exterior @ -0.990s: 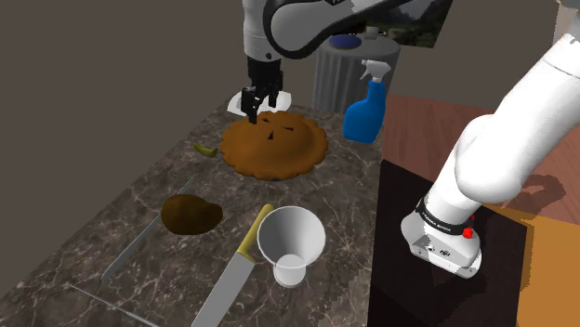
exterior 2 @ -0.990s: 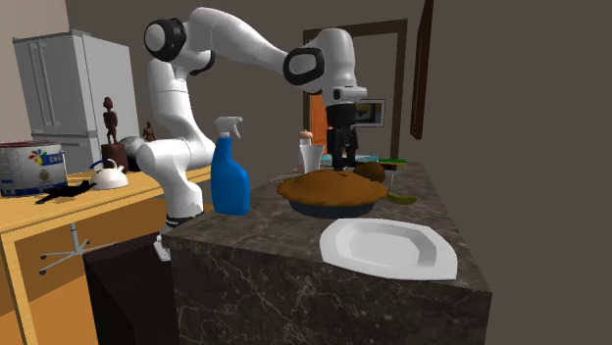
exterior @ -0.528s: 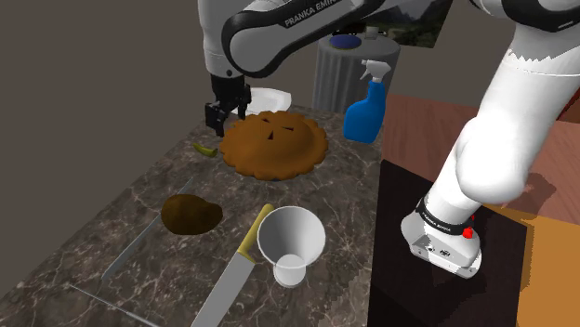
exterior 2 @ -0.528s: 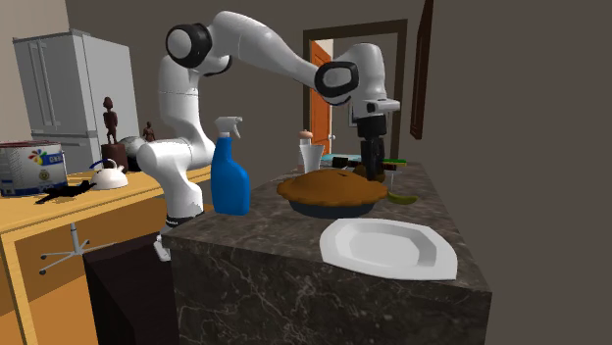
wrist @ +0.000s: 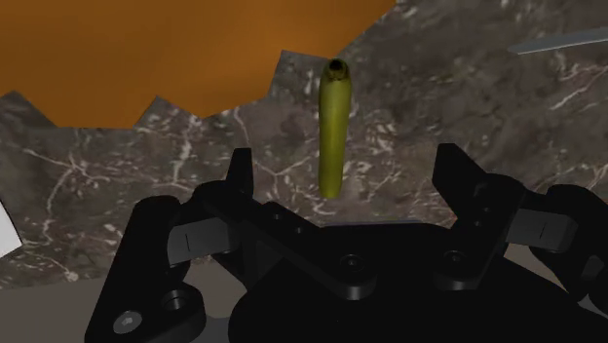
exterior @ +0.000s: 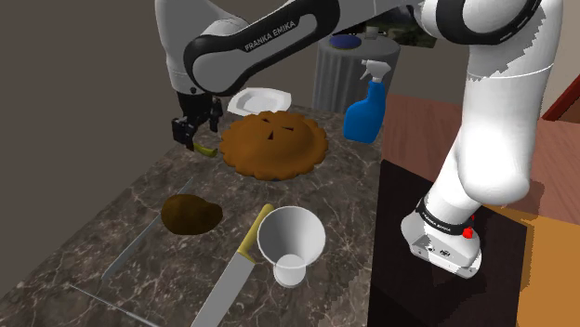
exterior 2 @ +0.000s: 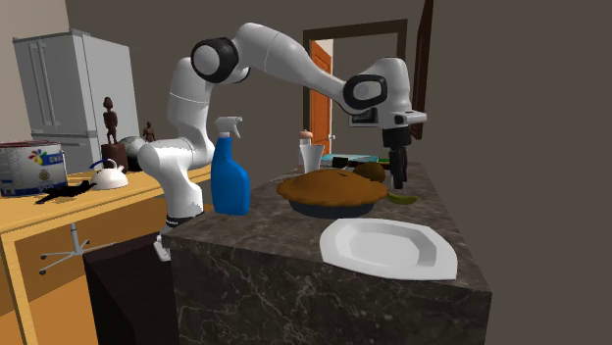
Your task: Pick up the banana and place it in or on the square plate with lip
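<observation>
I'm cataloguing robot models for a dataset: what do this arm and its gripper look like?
A white arm of rounded segments with dark joints, pale FRANKA EMIKA lettering on the forearm and a small red button near the base. It ends in an all-black two-finger gripper with blocky fingers.

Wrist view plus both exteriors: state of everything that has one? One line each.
Banana: lying flat on the counter, not held.
Jaws: open, above the banana, not touching it.
Square plate: empty, flat near the counter's corner.
Pie: whole, in its dish.
Spray bottle: upright.
Knife: lying flat on the counter.
</observation>
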Robot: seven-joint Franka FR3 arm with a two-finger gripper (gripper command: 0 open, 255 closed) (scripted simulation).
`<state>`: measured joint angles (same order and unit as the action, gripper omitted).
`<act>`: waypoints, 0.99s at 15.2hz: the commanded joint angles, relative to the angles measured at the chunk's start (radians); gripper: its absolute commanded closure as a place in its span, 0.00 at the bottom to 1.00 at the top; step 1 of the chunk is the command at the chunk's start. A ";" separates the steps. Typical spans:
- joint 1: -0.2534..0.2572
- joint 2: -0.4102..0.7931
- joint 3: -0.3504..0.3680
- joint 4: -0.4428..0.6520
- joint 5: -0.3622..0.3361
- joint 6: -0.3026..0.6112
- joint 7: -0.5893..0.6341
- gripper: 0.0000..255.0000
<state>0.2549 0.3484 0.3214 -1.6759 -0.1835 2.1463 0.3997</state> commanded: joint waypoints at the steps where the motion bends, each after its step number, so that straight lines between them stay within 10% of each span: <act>1: 0.004 0.019 -0.002 0.001 -0.008 0.018 0.006 0.00; 13: 0.008 0.052 -0.009 -0.014 -0.022 0.064 0.015 0.00; 14: 0.008 0.052 -0.009 -0.014 -0.022 0.063 0.015 1.00; 15: 0.008 0.052 -0.009 -0.014 -0.022 0.063 0.015 1.00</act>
<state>0.2629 0.4003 0.3125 -1.6895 -0.2056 2.2098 0.4145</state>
